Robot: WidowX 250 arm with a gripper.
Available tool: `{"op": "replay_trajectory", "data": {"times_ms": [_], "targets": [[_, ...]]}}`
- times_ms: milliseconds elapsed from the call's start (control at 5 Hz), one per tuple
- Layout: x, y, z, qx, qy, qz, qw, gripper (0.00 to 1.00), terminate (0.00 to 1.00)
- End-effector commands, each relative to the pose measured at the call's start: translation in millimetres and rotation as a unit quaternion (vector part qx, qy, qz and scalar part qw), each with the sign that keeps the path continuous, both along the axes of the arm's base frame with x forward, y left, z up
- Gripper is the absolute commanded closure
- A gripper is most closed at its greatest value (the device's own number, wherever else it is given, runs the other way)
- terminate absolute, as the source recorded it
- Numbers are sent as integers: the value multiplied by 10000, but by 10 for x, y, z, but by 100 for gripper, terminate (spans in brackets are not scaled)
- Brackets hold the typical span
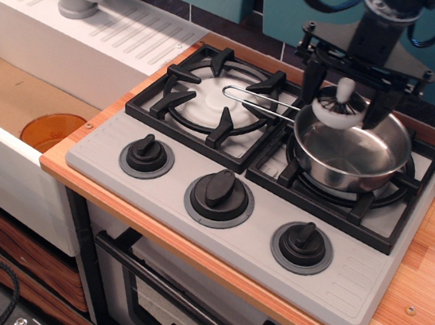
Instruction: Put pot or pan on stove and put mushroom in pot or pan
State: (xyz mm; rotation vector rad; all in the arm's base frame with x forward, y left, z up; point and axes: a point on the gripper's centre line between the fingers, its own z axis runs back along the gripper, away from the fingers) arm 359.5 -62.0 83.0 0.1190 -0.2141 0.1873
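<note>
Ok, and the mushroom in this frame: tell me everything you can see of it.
The mushroom is a small round toy, plastic by the look of it: white rim, dark radial gills and a white stem knob pointing up, so it sits cap-down. It is over the rear part of the steel saucepan on the right burner, between the two black fingers of the claw. The fingers grip it, and it hangs clear of the pan floor.

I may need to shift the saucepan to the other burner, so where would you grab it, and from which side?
Grip the wire-loop handle from above. It sticks out level from the saucepan toward the left burner, thin enough for the jaws and clear of the gripper above the pan, which carries the mushroom.
</note>
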Motion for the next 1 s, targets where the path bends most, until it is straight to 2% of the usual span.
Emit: {"op": "replay_trajectory", "data": {"times_ms": [0, 400, 600, 800], "targets": [[148, 26, 235, -73, -70, 83, 9999, 0, 0], [80, 130, 391, -67, 109, -45, 9999, 0, 0], [102, 280, 335, -165, -20, -252, 9995, 0, 0], [154, 545, 280, -410, -155, -538, 9976, 0, 0]]}}
